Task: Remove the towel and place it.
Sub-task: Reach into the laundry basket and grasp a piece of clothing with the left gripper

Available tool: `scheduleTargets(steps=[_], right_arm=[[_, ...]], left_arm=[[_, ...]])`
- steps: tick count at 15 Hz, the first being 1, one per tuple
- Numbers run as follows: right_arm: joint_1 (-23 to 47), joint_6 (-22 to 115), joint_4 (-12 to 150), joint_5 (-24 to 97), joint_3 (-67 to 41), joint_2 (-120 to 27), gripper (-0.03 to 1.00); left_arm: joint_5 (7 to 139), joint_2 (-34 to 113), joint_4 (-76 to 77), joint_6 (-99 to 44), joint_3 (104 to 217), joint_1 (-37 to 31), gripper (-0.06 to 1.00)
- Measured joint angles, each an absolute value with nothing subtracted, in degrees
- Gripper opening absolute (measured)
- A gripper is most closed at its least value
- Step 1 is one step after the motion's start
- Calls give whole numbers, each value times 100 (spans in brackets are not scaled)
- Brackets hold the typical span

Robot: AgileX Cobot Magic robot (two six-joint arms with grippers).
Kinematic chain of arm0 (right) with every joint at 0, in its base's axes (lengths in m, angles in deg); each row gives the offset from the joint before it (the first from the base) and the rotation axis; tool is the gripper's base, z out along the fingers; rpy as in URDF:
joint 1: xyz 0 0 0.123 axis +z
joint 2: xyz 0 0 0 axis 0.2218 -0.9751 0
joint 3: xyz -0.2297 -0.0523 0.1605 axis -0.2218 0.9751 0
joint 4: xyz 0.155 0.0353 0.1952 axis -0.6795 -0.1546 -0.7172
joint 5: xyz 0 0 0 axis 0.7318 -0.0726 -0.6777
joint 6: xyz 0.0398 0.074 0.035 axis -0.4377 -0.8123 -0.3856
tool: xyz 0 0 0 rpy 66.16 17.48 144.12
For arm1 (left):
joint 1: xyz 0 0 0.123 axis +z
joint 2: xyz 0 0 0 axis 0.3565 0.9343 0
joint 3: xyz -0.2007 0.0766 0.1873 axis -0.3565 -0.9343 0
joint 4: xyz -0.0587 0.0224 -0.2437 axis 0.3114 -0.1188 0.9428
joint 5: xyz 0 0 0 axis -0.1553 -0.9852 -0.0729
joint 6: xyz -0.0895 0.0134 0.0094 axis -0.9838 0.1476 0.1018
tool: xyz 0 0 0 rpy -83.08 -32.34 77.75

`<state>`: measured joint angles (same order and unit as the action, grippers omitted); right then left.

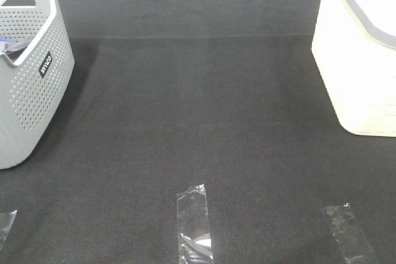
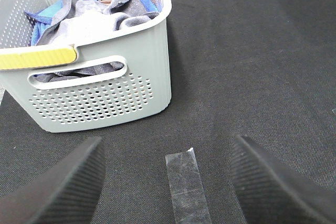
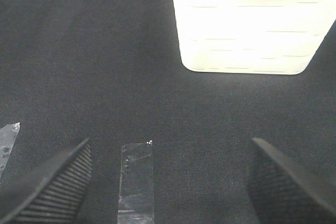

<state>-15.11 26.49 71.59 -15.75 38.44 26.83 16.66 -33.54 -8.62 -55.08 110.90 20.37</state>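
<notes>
**Exterior high:** The table is covered by a black mat (image 1: 198, 103). A grey basket (image 1: 28, 85) is set at the far left and a white bin (image 1: 356, 72) at the far right, well apart. 3 tape strips (image 1: 194, 221) are stuck along the near edge (centre, right, and 1 cut off at the left border). Only a scrap of blue cloth (image 1: 8, 46) can be made out over the basket rim. The towel cannot be told apart from here.

**Left wrist:** The left gripper (image 2: 167, 141) is held over the mat, on the near side of the basket and clear of it. Its fingers (image 2: 68, 182) are spread wide and nothing is gripped (only mat and 1 tape strip are seen in the gap). The towel (image 2: 92, 24) is lying crumpled inside the grey basket, heaped about level with the rim. Part of it is visible through the handle slot. Blue cloth is tucked beside it at both ends. A yellow grip (image 2: 37, 57) is fitted on the basket's near rim.

**Right wrist:** The right gripper (image 3: 169, 142) is held over the mat, facing the white bin and well apart from it. Its fingers (image 3: 58, 182) are spread fully and nothing is held (1 tape strip lies in the gap, nearer one finger). No towel is seen in this view.
</notes>
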Motion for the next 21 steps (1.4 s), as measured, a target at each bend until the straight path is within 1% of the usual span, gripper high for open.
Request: scheduleTargets(steps=[21], right_arm=[[-1511,2649,7159,-1575,3844,2683,75]], left_arm=[[1689,-3354,-879,-5531,11095,2037,65]])
